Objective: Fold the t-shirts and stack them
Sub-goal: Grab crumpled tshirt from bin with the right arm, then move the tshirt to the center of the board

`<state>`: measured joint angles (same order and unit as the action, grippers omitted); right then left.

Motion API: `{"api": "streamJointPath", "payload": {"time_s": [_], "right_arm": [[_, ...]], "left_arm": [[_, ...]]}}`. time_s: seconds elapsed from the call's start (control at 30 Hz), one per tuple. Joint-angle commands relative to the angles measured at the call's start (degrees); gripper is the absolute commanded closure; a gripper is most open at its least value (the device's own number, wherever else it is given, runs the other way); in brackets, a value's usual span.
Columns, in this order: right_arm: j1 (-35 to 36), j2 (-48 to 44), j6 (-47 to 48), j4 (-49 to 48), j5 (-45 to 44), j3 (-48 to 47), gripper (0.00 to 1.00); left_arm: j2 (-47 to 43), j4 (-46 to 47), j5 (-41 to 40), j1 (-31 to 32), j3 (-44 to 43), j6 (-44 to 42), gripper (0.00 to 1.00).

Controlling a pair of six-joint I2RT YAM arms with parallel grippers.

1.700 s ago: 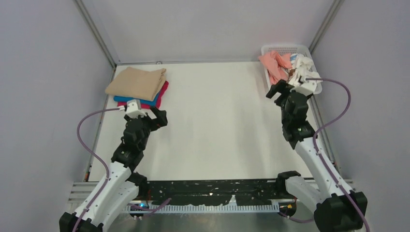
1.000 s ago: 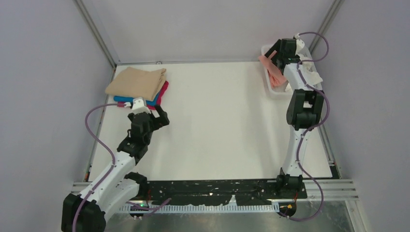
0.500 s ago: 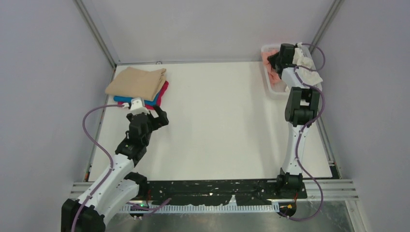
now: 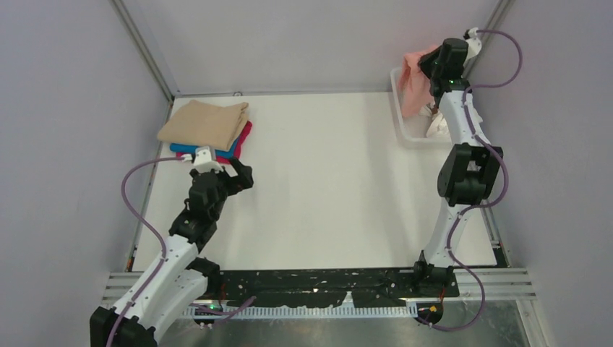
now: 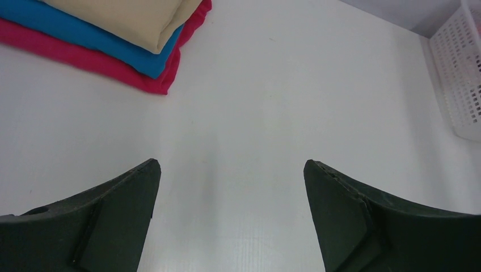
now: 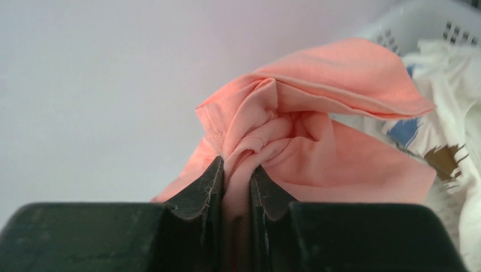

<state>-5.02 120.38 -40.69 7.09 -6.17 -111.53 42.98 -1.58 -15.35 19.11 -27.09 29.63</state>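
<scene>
Salmon-pink t-shirt (image 6: pixel 317 130): you have it bunched up and lifted above the far right corner of the table. One gathered fold is pinched and the rest hangs loose toward the basket below. You cannot tell from these views whether its lower end touches anything in there.

Right gripper (image 6: pixel 237 164): clenched on that fold. Your wrist view shows pink cloth squeezed into the narrow gap between both fingers.

Right arm (image 4: pixel 463 173): stretched tall, with its wrist reaching over the basket.

Basket (image 4: pixel 405 131): white lattice plastic, sitting at the far right edge of the table, directly under the hanging shirt.

White cloth (image 6: pixel 454 113): crumpled in the basket just beside the pink shirt, with a blue patch and a brown patch showing.

Tan t-shirt (image 4: pixel 204 123): folded into a rectangle, on top of the stack at the far left corner of the table, well apart from the basket.

Bright blue t-shirt (image 5: pixel 85 37): folded, in the middle of that stack, its edge peeking out under the tan one.

Magenta t-shirt (image 5: pixel 85 59): folded, at the bottom, flat on the table.

Left gripper (image 5: pixel 231 164): released, jaws spread wide with nothing between them, over bare table just beside the stack's near edge and not touching it.

Table (image 4: pixel 325 181): white.
</scene>
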Motion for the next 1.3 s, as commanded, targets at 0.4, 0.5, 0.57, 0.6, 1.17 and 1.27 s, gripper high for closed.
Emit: {"api": "streamJointPath", "payload": {"time_s": [0.4, 0.5, 0.57, 0.6, 1.17, 1.27], "right_arm": [[2.87, -28.48, 11.78, -3.93, 32.55, -6.35, 0.94], [7.74, -29.93, 17.39, 0.26, 40.0, -7.86, 0.92], [13.49, -30.18, 26.2, 8.02, 40.3, -9.79, 0.9], [17.83, -30.13, 29.05, 12.64, 39.71, -10.0, 0.9], [31.91, -37.34, 75.6, 20.97, -19.79, 27.91, 0.12], [31.91, -38.62, 71.49, 16.69, -14.68, 31.44, 0.1]], "left_arm": [[-9.45, 0.44, 5.15, -0.22, 1.97, 2.3, 0.0], [-11.38, -0.2, 5.16, -0.22, 2.58, 2.87, 0.0], [-12.57, -0.59, 5.07, -0.22, 2.81, 3.17, 0.01], [-13.11, -0.61, 5.1, -0.22, 3.02, 3.29, 0.01], [-12.28, -1.96, 4.13, -0.22, 2.71, 3.77, 0.0], [-10.58, -3.86, 3.91, -0.22, 1.63, 4.43, 0.0]]}}
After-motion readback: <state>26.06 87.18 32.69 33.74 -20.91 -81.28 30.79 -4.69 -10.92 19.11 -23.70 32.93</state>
